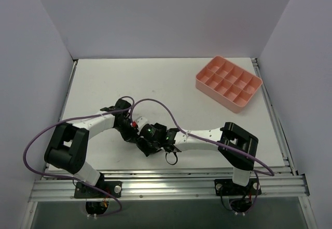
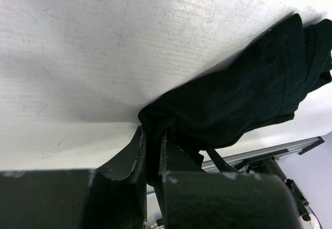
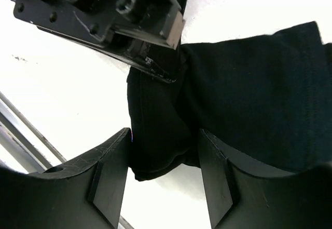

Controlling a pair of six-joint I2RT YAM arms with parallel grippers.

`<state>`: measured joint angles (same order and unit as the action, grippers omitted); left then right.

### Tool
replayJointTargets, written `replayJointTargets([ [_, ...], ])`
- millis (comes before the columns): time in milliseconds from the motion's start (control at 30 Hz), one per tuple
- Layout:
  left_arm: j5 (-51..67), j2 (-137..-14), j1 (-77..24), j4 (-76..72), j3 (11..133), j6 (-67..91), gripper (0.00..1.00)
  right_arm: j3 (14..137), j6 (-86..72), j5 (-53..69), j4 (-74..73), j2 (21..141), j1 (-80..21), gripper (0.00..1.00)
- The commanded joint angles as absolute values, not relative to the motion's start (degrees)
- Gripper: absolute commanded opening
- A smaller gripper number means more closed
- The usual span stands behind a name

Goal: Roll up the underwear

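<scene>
The underwear [image 2: 244, 94] is a bunched black fabric lying on the white table. My left gripper [image 2: 153, 148] is shut on one end of it, with cloth pinched between the two fingers. In the right wrist view the underwear [image 3: 249, 94] stretches off to the right, and a rounded fold of it sits between the fingers of my right gripper [image 3: 163, 159], whose jaws stand apart. The left gripper's black body [image 3: 104, 16] is just above that fold. From above, the left gripper [image 1: 129, 126] and right gripper [image 1: 150, 139] meet near the table's front middle and hide most of the garment.
A pink compartment tray [image 1: 229, 81] stands at the back right of the table. The metal rail [image 1: 166, 185] runs along the near edge, close in front of the grippers. A purple cable [image 1: 155, 102] arches over the left arm. Grey walls enclose three sides.
</scene>
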<state>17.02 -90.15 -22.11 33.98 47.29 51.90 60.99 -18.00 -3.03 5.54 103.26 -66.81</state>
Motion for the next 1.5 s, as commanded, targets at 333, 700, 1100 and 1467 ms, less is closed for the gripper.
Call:
replayJointTargets([
  [333, 13.28, -88.61, -22.42, 40.16, 49.39, 52.82, 0.07, 57.95, -21.34, -5.9, 9.65, 105.03, -66.37, 0.08],
  [700, 10.45, -75.06, -20.83, 37.8, 48.79, 49.66, 0.51, 36.31, -38.22, 20.99, 32.25, 103.18, -50.98, 0.0],
  [1100, 10.03, -70.4, -22.85, 28.65, 41.05, 53.08, 0.59, 46.31, -35.51, 29.88, 22.95, 111.09, -48.34, 0.0],
  [1467, 7.74, -72.94, -22.94, 22.86, 36.83, 56.34, 0.65, 51.41, -38.32, 33.83, 21.53, 117.07, -48.25, 0.0],
])
